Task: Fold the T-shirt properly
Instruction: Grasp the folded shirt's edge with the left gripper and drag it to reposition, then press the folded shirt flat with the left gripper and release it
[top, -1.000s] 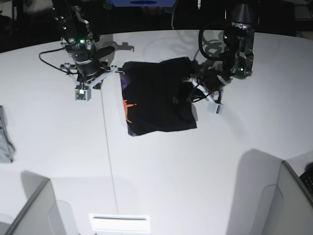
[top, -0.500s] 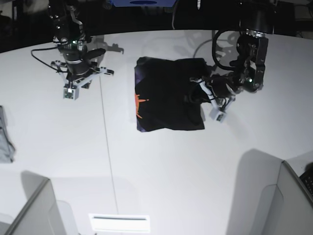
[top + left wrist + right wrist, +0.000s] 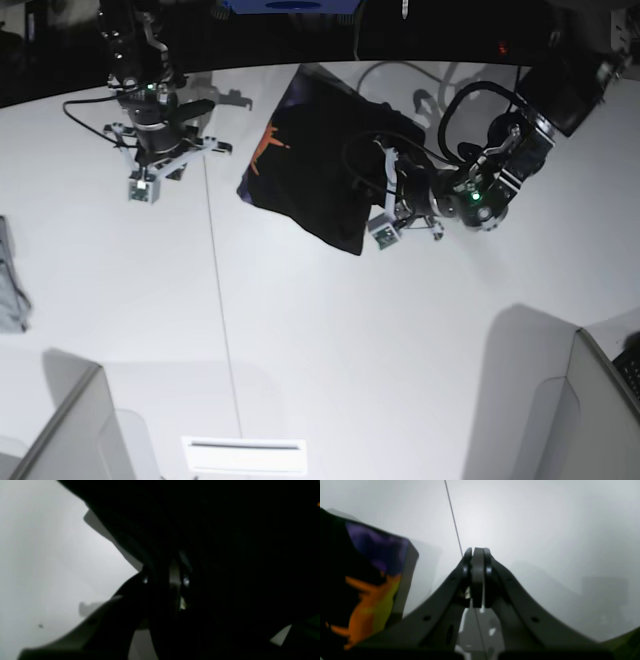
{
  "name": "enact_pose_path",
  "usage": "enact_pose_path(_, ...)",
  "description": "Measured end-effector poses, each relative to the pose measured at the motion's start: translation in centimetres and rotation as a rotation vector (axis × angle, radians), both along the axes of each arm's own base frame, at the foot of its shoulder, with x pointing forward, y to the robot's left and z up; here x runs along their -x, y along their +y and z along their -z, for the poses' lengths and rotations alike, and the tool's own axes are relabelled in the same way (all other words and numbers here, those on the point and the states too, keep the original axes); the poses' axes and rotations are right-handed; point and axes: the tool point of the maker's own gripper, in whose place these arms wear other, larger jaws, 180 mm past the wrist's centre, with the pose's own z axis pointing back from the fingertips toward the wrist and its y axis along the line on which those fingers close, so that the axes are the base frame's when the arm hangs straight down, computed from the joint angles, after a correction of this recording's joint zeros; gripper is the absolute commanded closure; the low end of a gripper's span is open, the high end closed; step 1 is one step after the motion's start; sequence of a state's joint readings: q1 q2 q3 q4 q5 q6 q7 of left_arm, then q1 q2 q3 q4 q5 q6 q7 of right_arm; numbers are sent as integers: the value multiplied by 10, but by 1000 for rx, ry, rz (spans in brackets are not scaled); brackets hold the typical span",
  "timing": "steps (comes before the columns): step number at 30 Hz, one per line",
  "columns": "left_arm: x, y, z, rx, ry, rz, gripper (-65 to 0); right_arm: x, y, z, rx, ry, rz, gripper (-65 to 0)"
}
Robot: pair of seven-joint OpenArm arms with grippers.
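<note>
A: Starting at the far left of the base view, what lies there?

B: A grey cloth piece (image 3: 10,278) at the edge of the white tabletop (image 3: 300,340). Next comes the right pincer (image 3: 172,160), fingers pressed together on nothing, well apart from the shirt.

A: And the T-shirt (image 3: 320,160)?

B: Folded, black, tilted on the tabletop toward the back, an orange mark (image 3: 266,146) near its left edge.

A: The left pincer (image 3: 400,205)?

B: At the shirt's right edge, nearly closed. Its wrist view is filled with dark cloth around the fingers, so it is gripping the T-shirt.
</note>
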State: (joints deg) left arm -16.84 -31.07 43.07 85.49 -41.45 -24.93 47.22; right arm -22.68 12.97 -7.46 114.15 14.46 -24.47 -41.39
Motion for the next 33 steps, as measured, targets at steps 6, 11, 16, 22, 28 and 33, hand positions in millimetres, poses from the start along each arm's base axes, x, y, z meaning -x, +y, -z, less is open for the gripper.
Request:
enact_pose_path(6,-13,-11,-7,-105,-55,177,0,13,-30,4,1,12,151,0)
enact_pose_path(11,-30,-14,-6,-284,-222,365,0,35,-41,13,9,61,190,0)
enact_pose_path(16,-30,-29,-2,-426,-379,681,0,56,-54,21,32,107,222,0)
enact_pose_path(22,-37,-52,1,-477,-577,727,0,74,-45,29,-12,141,278,0)
enact_pose_path(28,-35,-64,3,-493,-620,719,0,76,-40,31,-28,149,292,0)
enact_pose_path(33,-35,-64,4,-486,-615,715,0,77,-33,33,-49,151,304,0)
